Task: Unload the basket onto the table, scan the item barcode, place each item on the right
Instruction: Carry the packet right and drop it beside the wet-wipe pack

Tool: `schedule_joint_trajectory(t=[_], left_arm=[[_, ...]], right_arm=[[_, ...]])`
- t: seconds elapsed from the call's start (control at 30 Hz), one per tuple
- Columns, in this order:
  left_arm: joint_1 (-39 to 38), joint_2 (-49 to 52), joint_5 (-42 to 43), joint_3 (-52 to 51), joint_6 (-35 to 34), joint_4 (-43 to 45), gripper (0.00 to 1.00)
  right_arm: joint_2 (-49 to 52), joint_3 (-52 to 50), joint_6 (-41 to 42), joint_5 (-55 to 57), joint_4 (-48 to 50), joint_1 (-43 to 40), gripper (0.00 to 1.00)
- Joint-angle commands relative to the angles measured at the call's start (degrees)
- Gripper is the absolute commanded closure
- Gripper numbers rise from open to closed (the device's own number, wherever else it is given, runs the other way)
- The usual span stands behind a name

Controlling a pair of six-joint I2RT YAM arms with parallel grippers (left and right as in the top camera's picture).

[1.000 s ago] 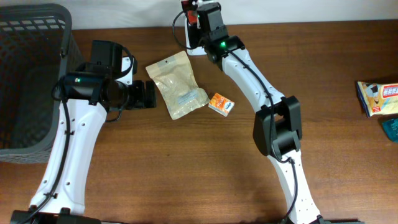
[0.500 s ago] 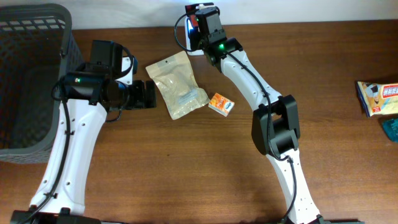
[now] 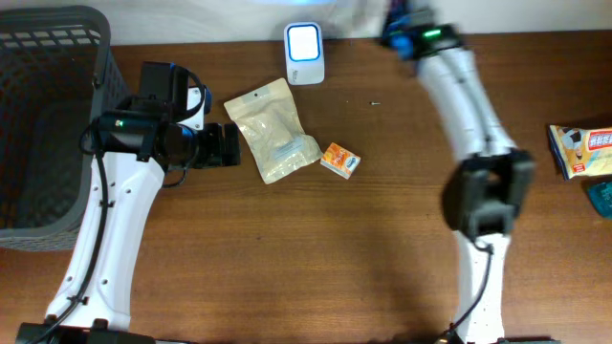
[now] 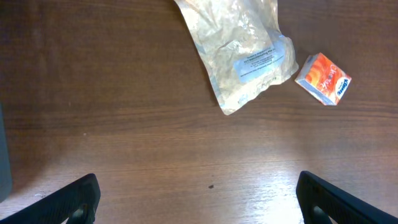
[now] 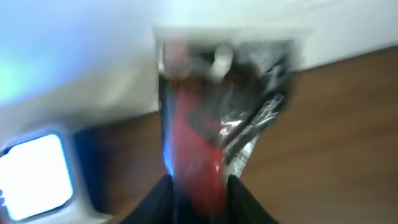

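My right gripper (image 5: 199,202) is shut on the item (image 5: 211,118), a red, black and silver packet that stands up between the black fingers, blurred by motion. The white scanner (image 5: 37,177) with its glowing window lies to its left in the right wrist view. From overhead the scanner (image 3: 304,41) stands uncovered at the table's back edge, and the right gripper (image 3: 402,29) is a blur to its right. My left gripper (image 3: 228,145) stands open beside a clear pouch (image 3: 273,129). In the left wrist view nothing lies between the left gripper's (image 4: 202,205) fingers.
A small orange box (image 3: 339,160) lies right of the pouch. A dark mesh basket (image 3: 48,115) fills the far left. At the right edge sit a printed box (image 3: 580,150) and a teal item (image 3: 602,199). The pouch (image 4: 242,53) and orange box (image 4: 323,78) also show in the left wrist view.
The right arm has swung fast to the right, away from above the scanner, with the packet in its grip. The scanner is now uncovered. The left arm has not moved.
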Motion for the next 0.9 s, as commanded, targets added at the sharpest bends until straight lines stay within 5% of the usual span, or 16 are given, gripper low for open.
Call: schedule_joint_trajectory(t=[0.0, 0.13, 0.33, 0.47, 0.67, 0.73, 0.77, 0.87], left_arm=[[-0.09, 0.11, -0.39, -0.22, 0.72, 0.07, 0.01], [-0.09, 0.11, -0.39, -0.22, 0.72, 0.07, 0.01], [-0.09, 0.11, -0.39, -0.22, 0.72, 0.07, 0.01], [-0.09, 0.11, -0.39, -0.22, 0.72, 0.07, 0.01], [-0.09, 0.11, -0.39, -0.22, 0.72, 0.07, 0.01], [-0.09, 0.11, -0.39, -0.22, 0.72, 0.07, 0.01], [-0.09, 0.11, -0.39, -0.22, 0.72, 0.07, 0.01], [-0.09, 0.11, -0.39, -0.22, 0.72, 0.07, 0.01]], right_arm=[[-3.91, 1.09, 4.61, 1.53, -8.28, -9.62, 0.75], [-3.89, 1.07, 7.67, 1.51, -22.32, -25.29, 0.75], [-3.89, 1.03, 2.19, -7.02, -25.75, -38.34, 0.75], [-3.28, 0.92, -2.49, -14.49, -26.99, -36.41, 0.75], [-1.92, -2.67, -10.69, -14.27, -44.17, -26.21, 0.68], [-1.92, -6.95, -10.62, -11.02, -43.98, -23.61, 0.74], [-1.92, -10.32, -10.62, -9.40, -42.03, -22.36, 0.88], [-1.92, -17.90, -10.62, -8.72, -33.18, -21.79, 0.96]])
